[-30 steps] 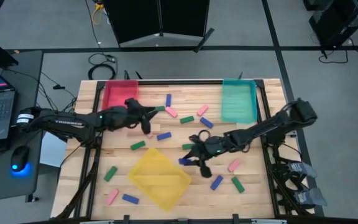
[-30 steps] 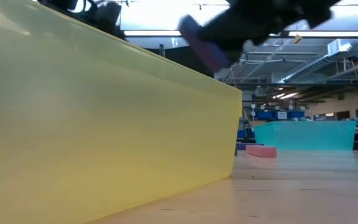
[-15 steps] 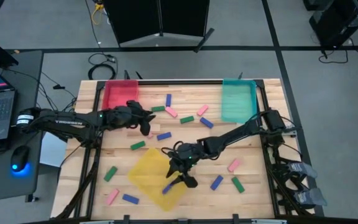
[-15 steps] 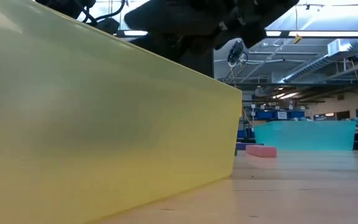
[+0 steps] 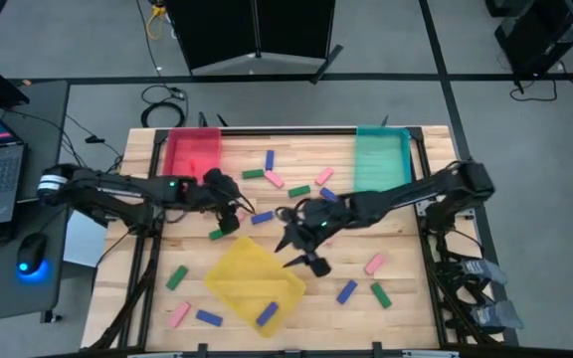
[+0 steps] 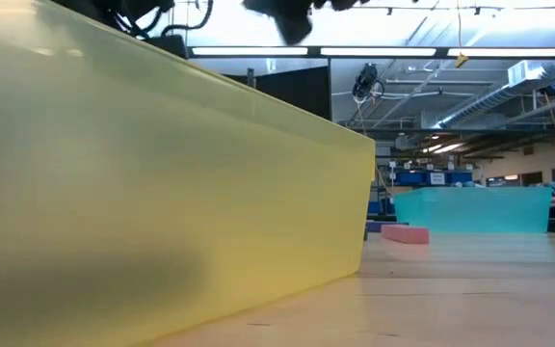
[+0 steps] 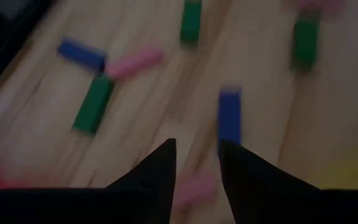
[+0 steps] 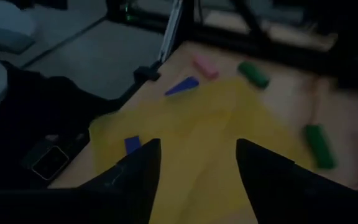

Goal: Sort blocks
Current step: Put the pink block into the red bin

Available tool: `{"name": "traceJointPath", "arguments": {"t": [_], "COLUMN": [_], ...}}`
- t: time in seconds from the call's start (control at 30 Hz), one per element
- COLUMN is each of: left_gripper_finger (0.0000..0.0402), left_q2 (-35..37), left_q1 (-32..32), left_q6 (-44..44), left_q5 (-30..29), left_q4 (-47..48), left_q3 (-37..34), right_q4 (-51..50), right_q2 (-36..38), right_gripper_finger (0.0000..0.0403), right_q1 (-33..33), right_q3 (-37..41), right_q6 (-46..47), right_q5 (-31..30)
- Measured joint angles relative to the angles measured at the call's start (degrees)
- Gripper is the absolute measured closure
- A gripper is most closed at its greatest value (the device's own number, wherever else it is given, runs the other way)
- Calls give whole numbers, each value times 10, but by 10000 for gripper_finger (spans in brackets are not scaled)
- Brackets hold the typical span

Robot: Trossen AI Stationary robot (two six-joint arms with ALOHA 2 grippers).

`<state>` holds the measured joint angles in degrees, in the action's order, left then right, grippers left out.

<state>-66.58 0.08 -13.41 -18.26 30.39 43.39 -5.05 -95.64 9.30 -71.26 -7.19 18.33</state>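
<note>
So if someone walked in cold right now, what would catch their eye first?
Probably the yellow tray, tilted at the table's front with one blue block lying in it. Just behind it the right gripper hangs open and empty. The left gripper reaches in from the red tray side, over scattered pink, green and blue blocks.

a yellow tray (image 5: 229, 276) sits at six o'clock on the table (image 5: 396, 298) with a blue block (image 5: 268, 314) in its lower corner. the right gripper (image 5: 301, 251), fingers spread and empty, hovers near centre, just off the tray's upper right. the left gripper (image 5: 231, 211) is at nine o'clock. red tray (image 5: 193, 152) at eleven, teal tray (image 5: 381, 159) at one.
</note>
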Motion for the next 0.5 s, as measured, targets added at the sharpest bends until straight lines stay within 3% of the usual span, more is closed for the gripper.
{"name": "traceJointPath", "arguments": {"t": [0.17, 0.5], "left_gripper_finger": [232, 169], "left_q2": [-80, -162], "left_q1": [-15, -17], "left_q6": [67, 251], "left_q5": [-32, -1], "left_q4": [119, 153], "left_q3": [65, 81], "right_q4": [-17, 95], "right_q2": [81, 251], "right_gripper_finger": [191, 198], "right_q1": [-12, -35], "right_q3": [34, 237], "right_q6": [-31, 19], "right_q5": [-31, -123]}}
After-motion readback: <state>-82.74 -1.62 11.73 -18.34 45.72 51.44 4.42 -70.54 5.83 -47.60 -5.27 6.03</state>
